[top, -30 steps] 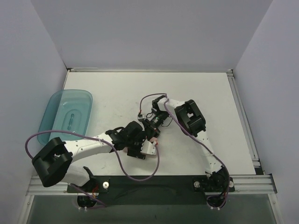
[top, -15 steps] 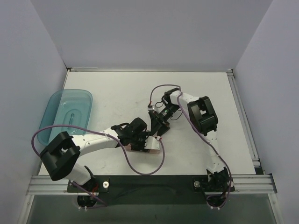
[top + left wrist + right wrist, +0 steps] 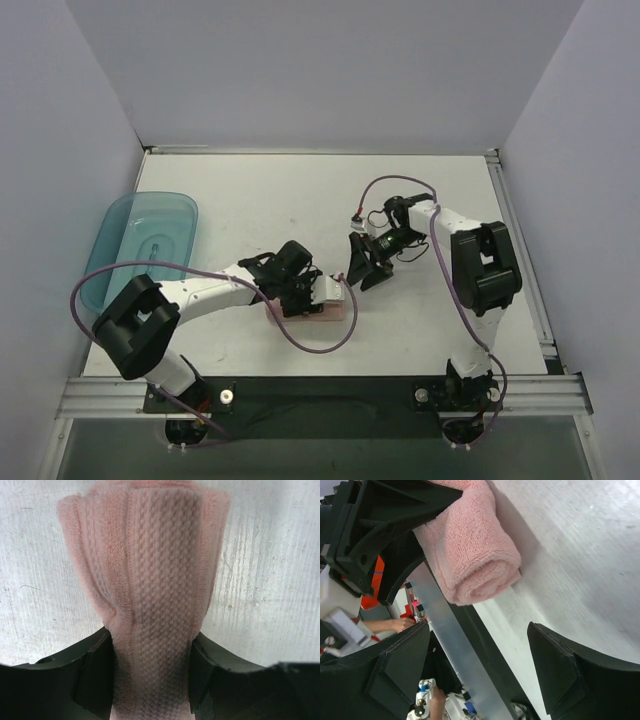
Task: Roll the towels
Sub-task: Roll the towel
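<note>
The salmon-pink towel (image 3: 150,555) lies rolled up on the white table, a little left of the near centre (image 3: 338,312). My left gripper (image 3: 150,677) is shut on the roll, its black fingers (image 3: 95,675) pressed against both sides of it. In the top view that left gripper (image 3: 312,296) covers most of the roll. My right gripper (image 3: 362,266) stands open just right of the towel, apart from it. In the right wrist view the roll's end (image 3: 475,550) shows ahead of the right gripper (image 3: 480,675), with nothing between its fingers (image 3: 565,680).
A translucent teal tray (image 3: 140,245) sits at the table's left edge. White walls enclose the table on three sides. The aluminium rail (image 3: 330,395) with both arm bases runs along the near edge, close to the towel.
The right gripper has opened and drawn back to the right, off the towel. The left gripper has closed onto the roll.
</note>
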You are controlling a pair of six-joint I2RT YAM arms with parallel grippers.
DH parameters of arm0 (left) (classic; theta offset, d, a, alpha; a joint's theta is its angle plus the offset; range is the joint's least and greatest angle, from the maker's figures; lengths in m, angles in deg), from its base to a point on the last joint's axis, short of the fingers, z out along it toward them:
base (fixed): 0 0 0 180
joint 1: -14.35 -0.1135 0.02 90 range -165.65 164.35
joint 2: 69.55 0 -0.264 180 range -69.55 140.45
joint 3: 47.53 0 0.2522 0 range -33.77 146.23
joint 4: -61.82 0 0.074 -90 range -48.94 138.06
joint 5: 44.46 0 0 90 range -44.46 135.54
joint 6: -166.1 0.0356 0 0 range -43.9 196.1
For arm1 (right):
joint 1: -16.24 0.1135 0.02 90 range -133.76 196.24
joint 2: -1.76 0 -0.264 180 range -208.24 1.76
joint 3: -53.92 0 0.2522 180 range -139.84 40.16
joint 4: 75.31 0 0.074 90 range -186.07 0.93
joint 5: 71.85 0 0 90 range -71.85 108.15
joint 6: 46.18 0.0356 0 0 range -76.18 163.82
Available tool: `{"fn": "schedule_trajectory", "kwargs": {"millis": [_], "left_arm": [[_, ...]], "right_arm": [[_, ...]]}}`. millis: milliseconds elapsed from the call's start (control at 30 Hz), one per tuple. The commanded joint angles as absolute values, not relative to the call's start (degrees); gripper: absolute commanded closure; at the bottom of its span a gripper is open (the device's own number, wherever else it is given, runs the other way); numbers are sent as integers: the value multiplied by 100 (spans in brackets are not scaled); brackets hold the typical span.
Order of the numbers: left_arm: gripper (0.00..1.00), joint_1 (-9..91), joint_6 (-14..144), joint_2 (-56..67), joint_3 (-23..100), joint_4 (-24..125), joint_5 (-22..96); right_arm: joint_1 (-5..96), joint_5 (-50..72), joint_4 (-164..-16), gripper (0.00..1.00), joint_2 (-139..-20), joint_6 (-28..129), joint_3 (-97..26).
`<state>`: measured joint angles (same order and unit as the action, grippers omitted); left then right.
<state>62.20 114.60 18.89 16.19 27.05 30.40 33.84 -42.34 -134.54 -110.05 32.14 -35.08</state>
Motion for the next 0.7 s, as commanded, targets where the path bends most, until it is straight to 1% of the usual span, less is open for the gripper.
{"fn": "schedule_trajectory", "kwargs": {"millis": [0, 200, 267, 367, 400, 467, 500, 567, 600, 667], "left_arm": [[54, 6146, 11082, 2282, 1536, 2099, 2840], [53, 6041, 10906, 2449, 1703, 2082, 2655], [53, 6014, 10870, 2475, 1773, 2073, 2585], [53, 5961, 10792, 2528, 1861, 2046, 2550], [52, 5961, 10739, 2537, 1888, 2046, 2558], [49, 5935, 10651, 2554, 1923, 2064, 2550], [48, 5917, 10572, 2572, 1958, 2073, 2550], [44, 5917, 10484, 2563, 1993, 2116, 2558], [39, 5926, 10414, 2520, 1985, 2151, 2585], [33, 6013, 10361, 2423, 1915, 2335, 2698]], "right_arm": [[3583, -4477, -12696, 19, -10705, 3774, -3043], [3917, -4592, -11870, 20, -10696, 4206, -2770], [4057, -4557, -11711, 22, -10783, 4267, -2734], [4181, -4539, -11474, 32, -10880, 4382, -2655], [4199, -4548, -11412, 41, -10880, 4382, -2646], [4216, -4592, -11272, 53, -10898, 4593, -2620], [4217, -4618, -11236, 66, -10907, 4645, -2611], [4199, -4671, -11192, 84, -10933, 4794, -2629], [4173, -4714, -11192, 99, -10951, 4865, -2637], [4120, -4855, -11192, 100, -11029, 5136, -2655]]}}
